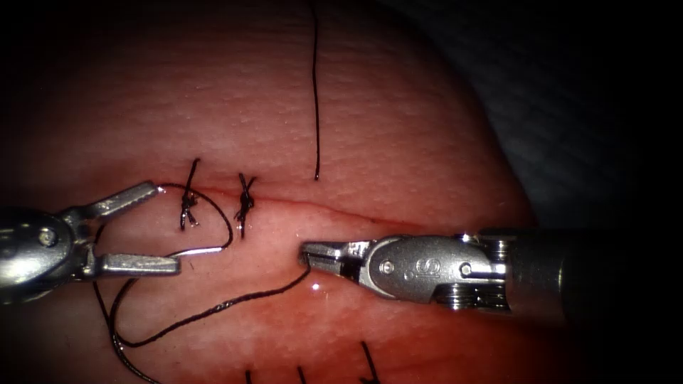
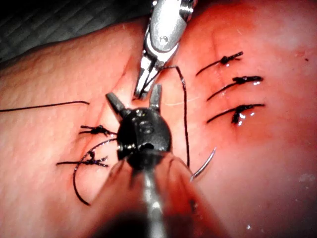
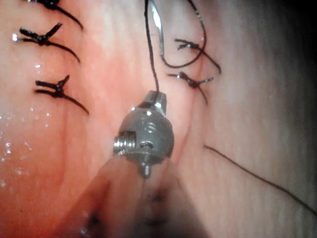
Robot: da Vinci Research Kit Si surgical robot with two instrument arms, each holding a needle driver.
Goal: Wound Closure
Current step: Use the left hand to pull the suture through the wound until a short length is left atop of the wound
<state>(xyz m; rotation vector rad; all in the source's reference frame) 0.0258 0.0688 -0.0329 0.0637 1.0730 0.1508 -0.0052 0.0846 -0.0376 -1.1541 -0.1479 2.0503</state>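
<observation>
Near stitches: three short dark thread ends [image 1: 368, 359] stick up from the pink, wet pork tissue [image 1: 427, 142] at its near edge; the left wrist view shows them as three knotted stitches [image 2: 237, 111].
Black suture thread [image 1: 213, 309]: it runs from the right tool's tip leftward in a long loop across the near side of the cut, then curls up toward the knots.
Right arm's silver needle driver [image 1: 307, 254]: comes in from the right, just near of the cut; its jaws are closed on the black thread, as the right wrist view [image 3: 153, 101] also shows.
Left arm's silver needle driver [image 1: 165, 226]: comes in from the left; its jaws are spread wide and hold nothing, one finger [image 1: 131, 198] at the cut, the other [image 1: 142, 265] nearer.
Thin curved steel needle [image 1: 196, 250]: lies free on the tissue surface, near of the cut, between the left tool's spread jaws and the knots, not in the tissue.
Cut [image 1: 341, 213]: a thin red line running left to right, with two black knotted stitches [image 1: 245, 203] across its left part.
Loose thread end [image 1: 316, 92]: a straight black strand on the far tissue, ending just short of the cut.
</observation>
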